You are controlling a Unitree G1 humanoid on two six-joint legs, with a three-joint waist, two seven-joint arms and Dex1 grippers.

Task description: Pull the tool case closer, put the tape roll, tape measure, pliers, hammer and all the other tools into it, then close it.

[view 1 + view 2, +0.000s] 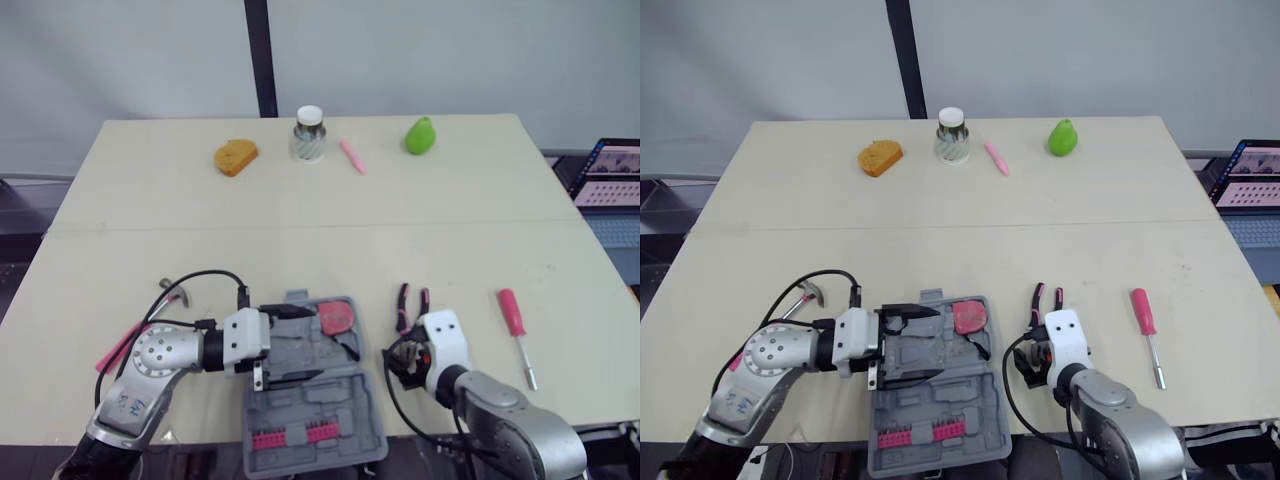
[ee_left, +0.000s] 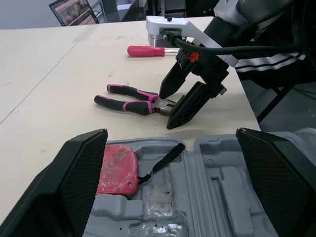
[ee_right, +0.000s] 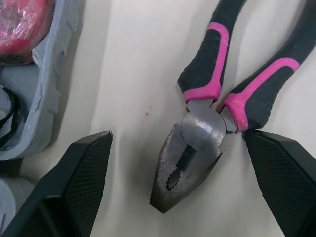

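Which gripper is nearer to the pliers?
Right. The right gripper is open around the head of the pliers; the left gripper hangs open over the tool case, to their left.

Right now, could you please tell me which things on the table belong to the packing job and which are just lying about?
For the job: tool case, tape measure, pliers, screwdriver, hammer.
Lying about: slice of bread, jar, pink pen, green pear.

Open across the middle band of the desk; crowded at lower centre by tool case, pliers, spread left claw and right claw; screwdriver at lower right.
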